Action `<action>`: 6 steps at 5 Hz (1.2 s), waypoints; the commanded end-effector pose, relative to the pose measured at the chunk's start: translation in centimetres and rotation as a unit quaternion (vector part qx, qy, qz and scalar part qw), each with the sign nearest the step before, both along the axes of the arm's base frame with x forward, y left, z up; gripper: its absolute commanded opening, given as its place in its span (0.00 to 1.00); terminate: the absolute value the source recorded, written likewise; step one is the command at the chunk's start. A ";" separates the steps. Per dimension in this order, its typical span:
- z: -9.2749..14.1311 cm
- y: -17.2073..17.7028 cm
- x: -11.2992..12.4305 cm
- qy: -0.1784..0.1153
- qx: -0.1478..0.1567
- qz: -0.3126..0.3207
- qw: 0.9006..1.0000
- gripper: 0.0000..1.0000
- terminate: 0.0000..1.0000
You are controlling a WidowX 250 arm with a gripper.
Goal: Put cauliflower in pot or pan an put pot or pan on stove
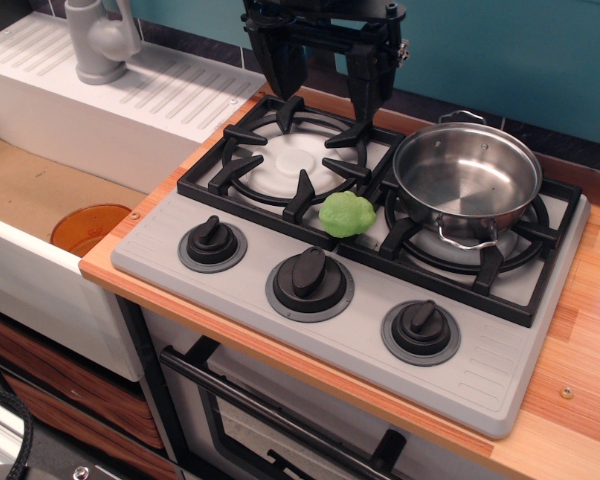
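Stainless steel gleams on the right burner: the pot [467, 184] already sits on the stove [380, 330], resting on the black grate at about three o'clock from the cooktop's middle, its wire loop handle turned toward the front edge. Its inside looks bare, showing only reflections, so one half of the job appears done by position while the other is not. The cauliflower [347, 214], a lumpy light-green piece, lies on the stove itself, in the seam between the two grates, just beside the pot at roughly its eight o'clock and touching or nearly touching the grate bars; it is outside the pot, not in it. The gripper [323, 70] hangs above the left burner [292, 163], at about twelve o'clock from the cauliflower, with its two dark fingers spread wide apart and nothing between them. It is well clear of both the vegetable and the pot. Judging from this layout, the remaining work is to grasp the cauliflower and drop it into the pot; the pot may need no further move if it is allowed to stay where it stands. Three black knobs [309, 281] line the grey front panel, and a white sink [40, 120] with a grey tap [98, 40] sits off at nine o'clock, uninvolved.
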State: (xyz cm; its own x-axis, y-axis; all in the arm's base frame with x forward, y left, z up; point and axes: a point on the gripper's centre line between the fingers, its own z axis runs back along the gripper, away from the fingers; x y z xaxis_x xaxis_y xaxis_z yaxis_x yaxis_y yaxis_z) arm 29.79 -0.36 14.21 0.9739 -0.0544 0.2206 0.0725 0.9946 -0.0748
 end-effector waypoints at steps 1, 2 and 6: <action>0.0 0.0 0.0 0.000 0.000 0.000 1.000 1.00 0.00; -2.0 -0.1 0.7 -0.018 -0.007 -0.005 1.000 1.00 0.00; -6.5 0.4 2.0 -0.076 -0.005 -0.018 0.997 1.00 0.00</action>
